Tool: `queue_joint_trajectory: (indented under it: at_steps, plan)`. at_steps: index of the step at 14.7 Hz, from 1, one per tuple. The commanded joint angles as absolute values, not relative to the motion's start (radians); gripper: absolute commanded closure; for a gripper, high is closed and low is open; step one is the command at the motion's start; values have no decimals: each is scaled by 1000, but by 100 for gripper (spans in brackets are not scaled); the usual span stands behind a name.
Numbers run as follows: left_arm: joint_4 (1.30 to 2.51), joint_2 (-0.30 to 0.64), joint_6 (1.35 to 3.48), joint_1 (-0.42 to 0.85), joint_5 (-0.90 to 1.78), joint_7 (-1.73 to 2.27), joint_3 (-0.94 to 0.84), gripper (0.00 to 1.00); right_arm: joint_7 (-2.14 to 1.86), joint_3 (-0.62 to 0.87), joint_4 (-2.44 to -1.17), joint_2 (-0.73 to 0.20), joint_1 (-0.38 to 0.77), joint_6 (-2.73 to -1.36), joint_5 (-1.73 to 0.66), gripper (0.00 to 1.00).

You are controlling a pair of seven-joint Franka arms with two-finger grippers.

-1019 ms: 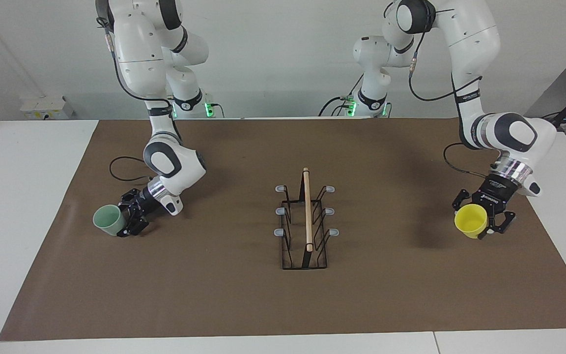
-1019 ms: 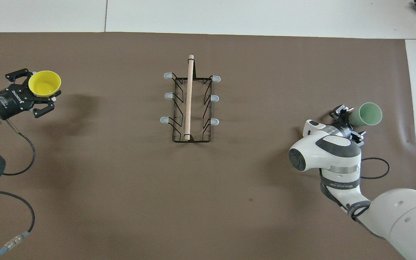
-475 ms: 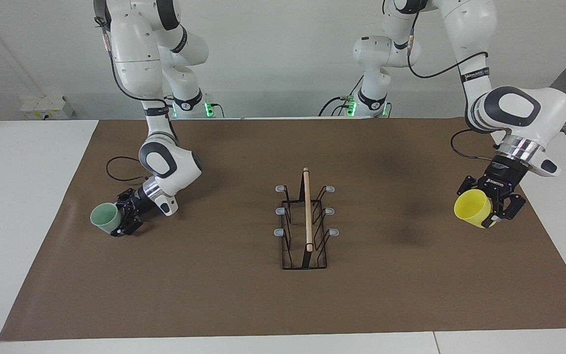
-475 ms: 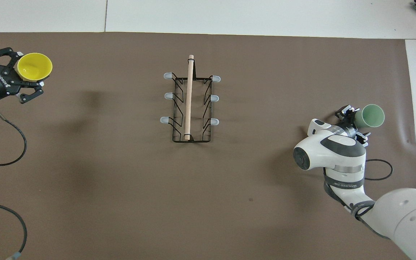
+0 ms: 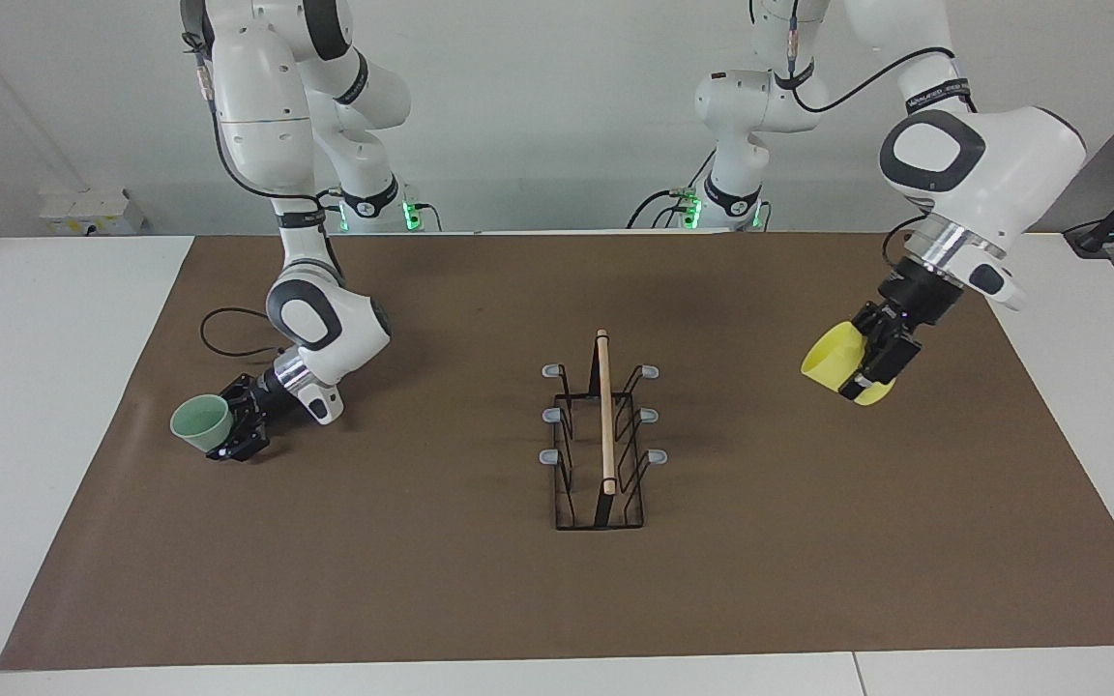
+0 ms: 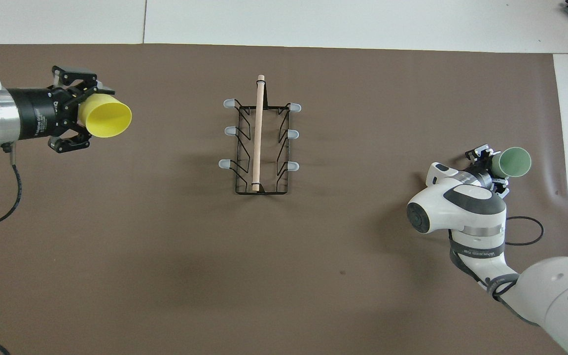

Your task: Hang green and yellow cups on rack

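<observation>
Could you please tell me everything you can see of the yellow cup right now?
The yellow cup is a small, plain, tapered cup without a handle, plastic by its look, bright yellow. The left pincer is shut on its narrow base and holds it in the air on its side, over the mat at the left arm's end, mouth toward the rack. Nothing else touches it.

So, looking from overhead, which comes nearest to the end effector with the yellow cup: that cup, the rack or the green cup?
1. Yellow cup: held in the left end effector, mouth turned toward the rack.
2. Rack: standing mid-table on the brown mat.
3. Green cup: at the right arm's end of the table, in the right end effector.
</observation>
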State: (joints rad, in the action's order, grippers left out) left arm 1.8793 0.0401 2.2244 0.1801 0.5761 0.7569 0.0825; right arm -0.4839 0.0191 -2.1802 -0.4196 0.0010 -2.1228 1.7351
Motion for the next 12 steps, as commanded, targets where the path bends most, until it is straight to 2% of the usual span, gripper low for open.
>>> queue_joint_trajectory:
  at_steps: [1,3,5,7,9,12]
  plan:
    - [1893,15,2194,153,442,778,-12,100,-462,28,-2200,-410,-17,-2138,1782,84]
    - [1896,18,2226,153,311,770,-73,100,-474,31,-2191,-410,-9,-2131,1781,91]
    - [1922,17,2293,153,168,764,-145,100,-514,35,-2171,-403,-6,-2129,1726,91]
    - [1940,26,2400,156,149,659,-170,100,-613,41,-2136,-379,-8,-2164,1538,91]
    - [1998,25,2518,156,149,562,-199,100,-719,41,-2134,-316,-29,-2271,1357,91]
    - [2077,35,2719,158,149,476,-227,100,-822,43,-2138,-247,-14,-2272,1148,91]
